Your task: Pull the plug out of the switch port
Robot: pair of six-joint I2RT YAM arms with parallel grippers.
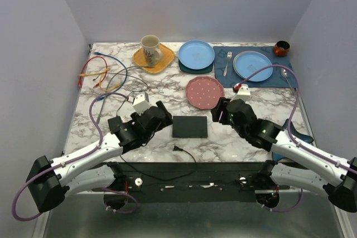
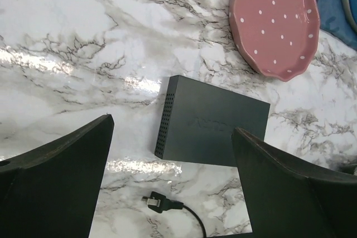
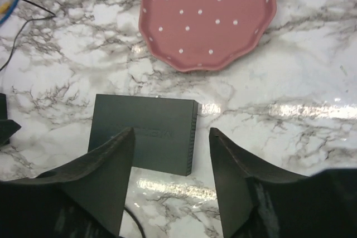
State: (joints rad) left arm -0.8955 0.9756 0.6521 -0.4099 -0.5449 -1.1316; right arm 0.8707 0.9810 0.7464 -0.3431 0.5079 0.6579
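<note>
The switch (image 1: 189, 127) lies flat on the marble surface (image 1: 167, 90) at the centre of the top view, just below the pink dotted plate (image 1: 203, 92). The plug (image 2: 159, 200) lies loose near its lower edge. The left fingers (image 2: 61, 182) and right fingers (image 3: 106, 182) are spread wide and hold nothing, flanking the switch without touching it.

marble table (image 1: 173, 90) | switch (image 1: 189, 127) | loose plug (image 1: 176, 149) | pink plate (image 1: 204, 92) | cables (image 1: 103, 76) | yellow mat (image 1: 164, 59) | blue mat (image 1: 222, 80)

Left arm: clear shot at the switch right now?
Probably yes. The left end effector is open beside the switch, with nothing between them; the loose plug lies apart, by its near edge.
</note>
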